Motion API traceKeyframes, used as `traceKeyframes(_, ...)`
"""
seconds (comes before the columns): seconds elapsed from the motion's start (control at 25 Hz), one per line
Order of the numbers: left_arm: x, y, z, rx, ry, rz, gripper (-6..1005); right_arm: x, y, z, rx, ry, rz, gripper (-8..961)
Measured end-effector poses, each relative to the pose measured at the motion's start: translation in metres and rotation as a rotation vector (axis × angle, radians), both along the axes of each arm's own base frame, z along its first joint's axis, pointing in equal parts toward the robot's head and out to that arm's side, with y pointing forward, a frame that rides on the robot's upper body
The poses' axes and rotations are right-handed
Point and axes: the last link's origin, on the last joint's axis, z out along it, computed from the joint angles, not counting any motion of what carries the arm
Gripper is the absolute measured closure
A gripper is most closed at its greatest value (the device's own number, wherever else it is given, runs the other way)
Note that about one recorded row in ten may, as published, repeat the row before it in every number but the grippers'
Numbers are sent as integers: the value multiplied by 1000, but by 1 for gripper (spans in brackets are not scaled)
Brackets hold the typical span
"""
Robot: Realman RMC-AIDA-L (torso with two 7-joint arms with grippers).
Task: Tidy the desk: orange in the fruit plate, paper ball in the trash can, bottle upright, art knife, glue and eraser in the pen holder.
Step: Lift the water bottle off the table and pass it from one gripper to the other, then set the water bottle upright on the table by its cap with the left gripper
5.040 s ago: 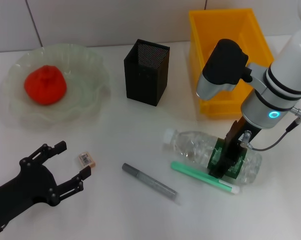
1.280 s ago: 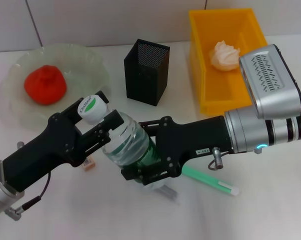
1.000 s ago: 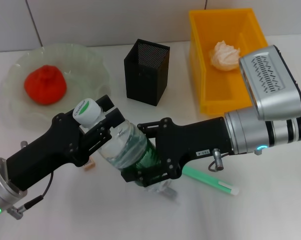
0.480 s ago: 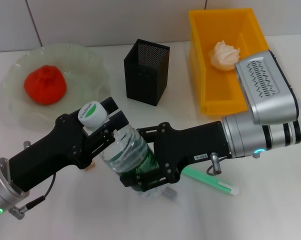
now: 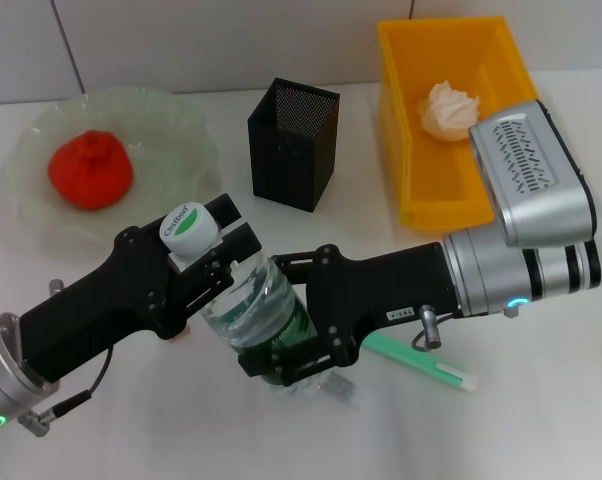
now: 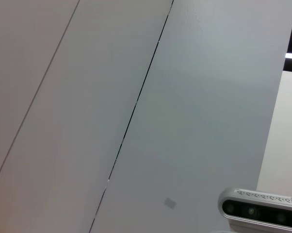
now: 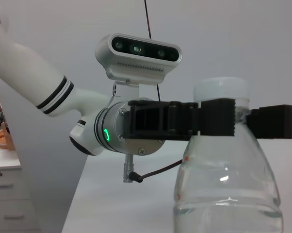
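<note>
Head view shows the bottle [image 5: 253,310] nearly upright, leaning slightly, held in the air over the middle of the table. The left gripper [image 5: 206,250] pinches its neck just under the white cap [image 5: 188,225]; the right wrist view shows the same black fingers [image 7: 219,119] pressed against the neck below the cap. The right gripper [image 5: 281,335] clamps the bottle's green-labelled lower body from the opposite side. Under and beside the right gripper lie a grey art knife [image 5: 336,388] and a green glue stick [image 5: 421,365]. Beyond both grippers stands the pen holder [image 5: 292,143]. Farther left, the orange [image 5: 91,170] sits in the fruit plate [image 5: 186,150]; farther right, the paper ball [image 5: 449,108] lies in the trash can [image 5: 401,150].
</note>
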Motion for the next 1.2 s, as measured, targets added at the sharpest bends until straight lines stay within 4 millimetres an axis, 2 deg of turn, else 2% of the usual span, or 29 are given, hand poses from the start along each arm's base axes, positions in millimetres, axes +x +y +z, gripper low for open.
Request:
traceKeyframes(0.24,0,0,1,1,3,-4,563,0,1,1,1,6,-5,122)
traceKeyframes(0.68,0,-1,2,7,12,-23,564,6,-4,5,11,16,-14,126)
traceKeyframes(1.2,-3,-3,4,9,23,-25,565,16,-15,23,53,55,-16,126)
